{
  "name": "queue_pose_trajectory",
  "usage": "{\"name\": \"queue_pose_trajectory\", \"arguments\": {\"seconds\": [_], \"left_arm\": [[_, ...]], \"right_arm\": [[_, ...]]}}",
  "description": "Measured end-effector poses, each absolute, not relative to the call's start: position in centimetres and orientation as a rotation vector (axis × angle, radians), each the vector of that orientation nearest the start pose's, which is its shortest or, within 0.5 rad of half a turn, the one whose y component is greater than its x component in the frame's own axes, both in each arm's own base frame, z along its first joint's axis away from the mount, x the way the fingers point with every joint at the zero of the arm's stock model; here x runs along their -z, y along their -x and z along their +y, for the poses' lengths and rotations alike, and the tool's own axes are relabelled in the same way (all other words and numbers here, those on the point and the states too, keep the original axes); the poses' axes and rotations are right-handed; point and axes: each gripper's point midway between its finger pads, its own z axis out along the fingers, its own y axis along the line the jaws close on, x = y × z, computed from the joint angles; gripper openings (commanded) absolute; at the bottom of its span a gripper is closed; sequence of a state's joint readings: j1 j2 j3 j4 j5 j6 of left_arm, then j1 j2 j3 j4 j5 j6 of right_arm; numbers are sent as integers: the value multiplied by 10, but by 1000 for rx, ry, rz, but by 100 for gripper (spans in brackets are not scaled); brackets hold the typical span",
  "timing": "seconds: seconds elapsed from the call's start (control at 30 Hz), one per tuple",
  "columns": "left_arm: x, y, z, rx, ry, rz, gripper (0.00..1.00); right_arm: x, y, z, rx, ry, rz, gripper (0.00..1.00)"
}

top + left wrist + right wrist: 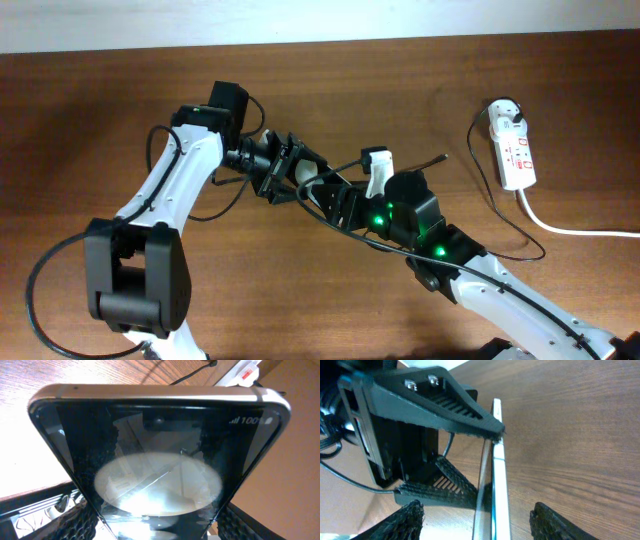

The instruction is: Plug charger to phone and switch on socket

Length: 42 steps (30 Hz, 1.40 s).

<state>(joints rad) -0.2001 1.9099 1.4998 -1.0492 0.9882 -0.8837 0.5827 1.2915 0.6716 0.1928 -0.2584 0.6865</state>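
phone (pixel 160 460): held off the table (pixel 100 120), just left of centre in the overhead view (pixel 301 174). its lit screen fills the left wrist view, with a pale oval shape on display and a battery readout at upper right.
phone edge (pixel 498 485): seen edge-on in the right wrist view, a thin silver line running from top centre down to the lower edge of the frame.
left gripper (pixel 284 172): clamped on the phone. in the right wrist view one black finger (pixel 445 400) bears on the phone from above and a second from below.
right gripper (pixel 482 521): spread wide, one textured fingertip at lower left and one at lower right of its own view, with the phone edge between them. no contact is visible. in the overhead view it sits at centre (pixel 340 200), just beside the left gripper.
charger (pixel 438 158): connector tip lies free on the table, right of centre, apart from both grippers.
socket (pixel 517 150): flat on the table at upper right, well apart from the phone.
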Motion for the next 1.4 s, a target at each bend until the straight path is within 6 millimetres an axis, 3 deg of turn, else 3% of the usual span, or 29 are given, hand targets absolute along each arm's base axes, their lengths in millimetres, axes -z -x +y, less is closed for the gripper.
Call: {"name": "queue_pose_trajectory", "arguments": {"seconds": [0.27,0.57,0.63,0.7,0.77,0.83,1.0,1.07,1.13,1.17,1.2,1.23,1.27,1.3,1.37,1.4], "left_arm": [[-152,-339,-215,1562,978,3033,69],[-152,-339,-215,1562,978,3033,70],[-153,-339,-216,1568,977,3033,70],[-153,-339,-216,1575,974,3030,77],[-154,-339,-215,1581,970,3029,93],[-156,-339,-216,1601,981,3026,100],[-157,-339,-214,1622,778,3009,99],[-160,-344,-203,1624,672,2966,99],[-177,-339,-190,1538,575,2933,99],[-201,-323,-177,1403,515,2919,97],[-217,-301,-162,1235,504,2928,97],[-227,-292,-152,1143,484,2907,96],[-247,-265,-131,958,474,2871,96],[-281,-238,-113,853,411,2735,99],[-321,-192,-84,701,365,2510,99],[-337,-151,-60,597,372,2374,99]], "right_arm": [[-165,-316,257,-1026,45,2160,32],[-165,-312,261,-1056,60,2167,13],[-165,-312,260,-1056,53,2171,10],[-164,-313,259,-1062,24,2178,8],[-164,-313,259,-1066,16,2179,7],[-163,-311,261,-1073,43,2184,4],[-162,-310,262,-1097,9,2196,4],[-162,-310,262,-1120,-35,2205,4],[-163,-304,267,-1185,-60,2226,4],[-163,-302,269,-1214,-66,2236,4],[-164,-296,273,-1251,-49,2250,4],[-164,-294,274,-1266,-39,2254,4],[-163,-291,276,-1284,-36,2269,4],[-163,-289,276,-1292,-35,2274,4],[-163,-288,277,-1304,-31,2278,4],[-163,-287,278,-1312,-25,2280,4]]}}
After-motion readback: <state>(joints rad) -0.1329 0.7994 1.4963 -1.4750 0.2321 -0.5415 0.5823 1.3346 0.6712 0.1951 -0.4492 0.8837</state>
